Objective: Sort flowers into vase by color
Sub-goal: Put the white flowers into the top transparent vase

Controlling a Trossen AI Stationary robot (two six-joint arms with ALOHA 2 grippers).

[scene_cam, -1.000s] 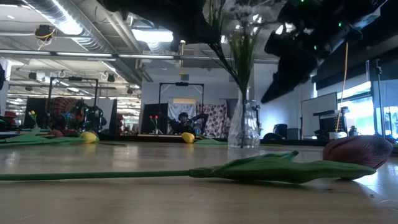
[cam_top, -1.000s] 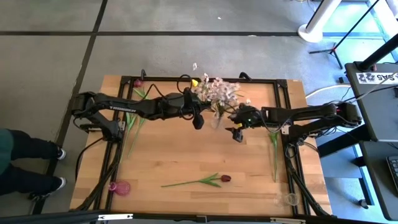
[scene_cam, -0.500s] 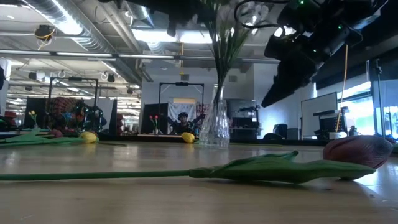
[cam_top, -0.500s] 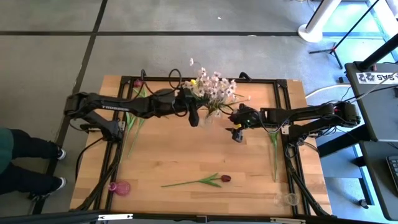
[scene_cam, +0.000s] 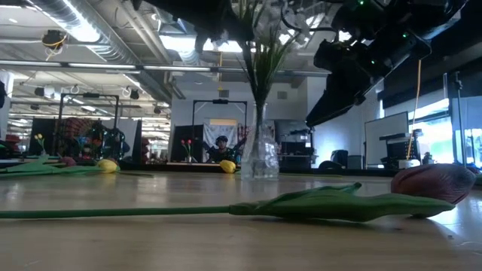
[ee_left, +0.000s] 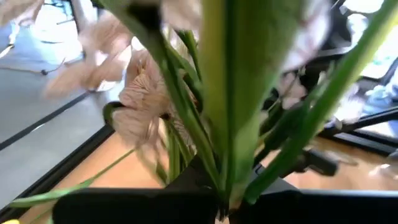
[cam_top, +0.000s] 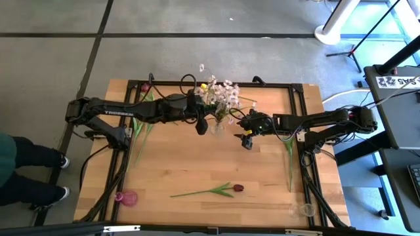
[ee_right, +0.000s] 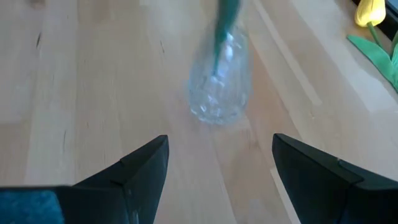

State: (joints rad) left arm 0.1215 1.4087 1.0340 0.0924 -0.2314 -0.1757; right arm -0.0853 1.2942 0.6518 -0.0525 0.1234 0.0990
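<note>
Between the two grippers, near table centre toward the far edge: clear glass vase (cam_top: 217,126) standing upright, spray of white-pink blossoms (cam_top: 221,95) in it. Left arm stretched out long and high across the table; left gripper (cam_top: 201,126) clamped shut on the green stems (ee_left: 231,124), above the vase. Right arm reaches in from the opposite side, also extended, right gripper (cam_top: 247,139) just short of the vase, fingers (ee_right: 140,171) spread wide, nothing between them (the vase sits ahead of the gap). Dark red tulip (cam_top: 223,190) lies flat on the wood, well apart from both grippers, toward the near edge. Yellow tulip (ee_right: 369,12) rests beyond the vase.
</note>
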